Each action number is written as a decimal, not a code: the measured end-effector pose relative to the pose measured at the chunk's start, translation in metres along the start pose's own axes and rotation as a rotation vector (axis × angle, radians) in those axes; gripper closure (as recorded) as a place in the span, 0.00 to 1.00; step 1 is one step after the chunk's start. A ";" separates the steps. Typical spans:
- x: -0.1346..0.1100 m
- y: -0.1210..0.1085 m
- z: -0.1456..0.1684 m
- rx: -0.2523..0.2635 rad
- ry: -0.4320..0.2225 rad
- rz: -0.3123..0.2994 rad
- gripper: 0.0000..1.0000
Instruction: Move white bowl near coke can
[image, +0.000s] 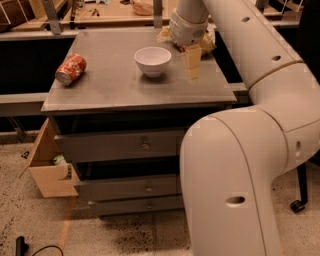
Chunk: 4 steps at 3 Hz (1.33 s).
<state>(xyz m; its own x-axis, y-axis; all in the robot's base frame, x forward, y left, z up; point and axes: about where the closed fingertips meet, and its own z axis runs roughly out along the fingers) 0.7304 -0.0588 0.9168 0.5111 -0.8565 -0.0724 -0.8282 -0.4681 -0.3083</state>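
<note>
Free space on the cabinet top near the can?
Bare cabinet top between coke can and white bowl, plus the whole front strip. Crowded back right: gripper hangs just right of the bowl, snack bag behind it.

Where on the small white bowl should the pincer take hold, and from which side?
Probably the thin rim of the small round white bowl, from above, on the side facing the pincer, straddling the wall. The bowl stands upright, mouth open upward, and its glossy sides taper, so a side grip might slip. The pincer hangs close beside it, over the grey tabletop.
</note>
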 end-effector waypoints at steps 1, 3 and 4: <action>0.003 -0.009 0.027 -0.027 0.011 0.000 0.00; 0.002 -0.021 0.068 -0.057 -0.009 0.005 0.38; 0.001 -0.024 0.075 -0.063 -0.012 0.001 0.60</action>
<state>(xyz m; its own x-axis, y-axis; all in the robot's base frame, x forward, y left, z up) 0.7679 -0.0319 0.8531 0.5126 -0.8545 -0.0847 -0.8414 -0.4801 -0.2482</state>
